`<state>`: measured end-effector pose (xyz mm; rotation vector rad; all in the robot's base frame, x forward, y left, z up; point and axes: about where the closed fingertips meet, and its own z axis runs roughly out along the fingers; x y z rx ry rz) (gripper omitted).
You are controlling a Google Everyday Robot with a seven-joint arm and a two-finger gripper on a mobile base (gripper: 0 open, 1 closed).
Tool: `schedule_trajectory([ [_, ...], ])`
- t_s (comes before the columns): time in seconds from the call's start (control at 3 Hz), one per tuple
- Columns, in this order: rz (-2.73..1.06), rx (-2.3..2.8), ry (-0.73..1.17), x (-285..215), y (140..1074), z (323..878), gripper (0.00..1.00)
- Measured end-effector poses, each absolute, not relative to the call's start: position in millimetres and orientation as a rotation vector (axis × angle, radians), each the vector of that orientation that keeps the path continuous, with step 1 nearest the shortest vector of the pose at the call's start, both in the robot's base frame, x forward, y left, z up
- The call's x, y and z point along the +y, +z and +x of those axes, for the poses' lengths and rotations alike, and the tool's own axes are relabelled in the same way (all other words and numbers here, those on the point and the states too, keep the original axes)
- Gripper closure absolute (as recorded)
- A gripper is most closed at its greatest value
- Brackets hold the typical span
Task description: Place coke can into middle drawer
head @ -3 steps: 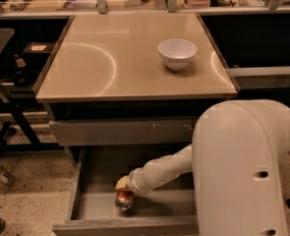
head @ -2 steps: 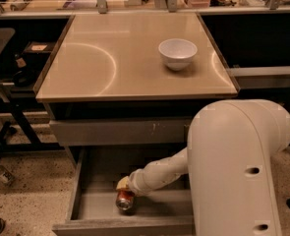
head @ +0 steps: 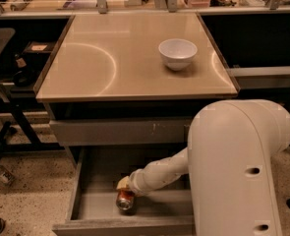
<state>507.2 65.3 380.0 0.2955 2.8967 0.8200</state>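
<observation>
**Can down in the drawer, grip unclear**

My gripper (head: 125, 185) sits right over the can (head: 125, 201), lower centre of the frame, inside the open drawer (head: 98, 208). I cannot tell whether it holds the can. I judge the can could roll, or get knocked by a crooked exit.

The gripper (head: 125, 186), in the open drawer (head: 98, 206), hides the top of the coke can (head: 125, 201).
</observation>
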Motion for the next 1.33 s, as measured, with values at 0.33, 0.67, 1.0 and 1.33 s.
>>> schedule_trajectory([
  [0.33, 0.295, 2.897, 0.820, 65.3, 380.0, 507.2, 0.36],
  [0.67, 0.295, 2.897, 0.820, 65.3, 380.0, 507.2, 0.13],
  [1.0, 0.295, 2.897, 0.820, 65.3, 379.9, 507.1, 0.00],
  [1.33, 0.295, 2.897, 0.820, 65.4, 379.9, 507.1, 0.00],
])
